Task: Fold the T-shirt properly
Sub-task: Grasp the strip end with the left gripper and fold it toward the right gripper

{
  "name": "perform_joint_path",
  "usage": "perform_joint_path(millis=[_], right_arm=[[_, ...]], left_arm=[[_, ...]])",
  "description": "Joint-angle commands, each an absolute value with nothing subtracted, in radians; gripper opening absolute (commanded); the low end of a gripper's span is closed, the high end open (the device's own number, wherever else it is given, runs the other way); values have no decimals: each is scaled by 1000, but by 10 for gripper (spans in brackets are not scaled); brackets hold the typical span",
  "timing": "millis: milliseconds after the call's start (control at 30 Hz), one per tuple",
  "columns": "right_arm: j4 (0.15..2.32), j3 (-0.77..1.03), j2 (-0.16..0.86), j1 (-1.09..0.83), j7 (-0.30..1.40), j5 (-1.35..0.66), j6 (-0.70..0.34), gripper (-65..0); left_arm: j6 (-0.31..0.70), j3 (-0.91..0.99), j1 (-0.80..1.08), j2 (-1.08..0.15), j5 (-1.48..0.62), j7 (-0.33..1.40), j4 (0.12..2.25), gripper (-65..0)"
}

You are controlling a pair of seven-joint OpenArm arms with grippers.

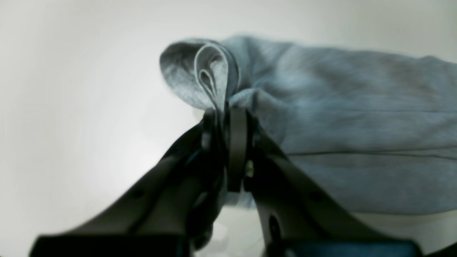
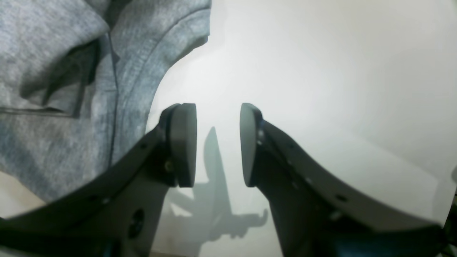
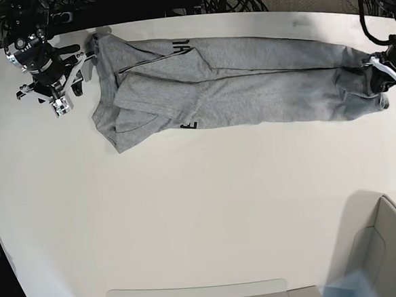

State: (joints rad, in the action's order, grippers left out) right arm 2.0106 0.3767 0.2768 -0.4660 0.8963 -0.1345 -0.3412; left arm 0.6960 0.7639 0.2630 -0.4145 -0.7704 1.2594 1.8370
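T-shirt point(image 3: 234, 85) lies stretched across the table point(image 3: 202, 209), left gripper point(image 1: 225, 117) pinching its end, right gripper point(image 2: 217, 142) spread, empty.

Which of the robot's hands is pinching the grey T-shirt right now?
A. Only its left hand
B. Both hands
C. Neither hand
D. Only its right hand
A: the left hand has its fingers shut on a bunched end of the T-shirt, while the right hand has its fingers spread over bare table beside the cloth.
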Motion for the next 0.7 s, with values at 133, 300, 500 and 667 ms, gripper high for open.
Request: perform_joint_path(millis=[133,300,500,667], right_arm=[[2031,380,289,-461,880,-137,-343,-449],[2031,380,289,-461,880,-137,-343,-449],[2029,380,289,-460,878,-137,-343,-449],[2028,380,289,-460,878,-137,-343,-449]], left_arm=[[698,700,278,-357,-788,1274,2009,-650],[698,584,306,-285,-788,1267,2020,-650],[698,433,306,-182,-786,1265,2034,-650],[698,352,308,-131,-785,1264,2034,-650]])
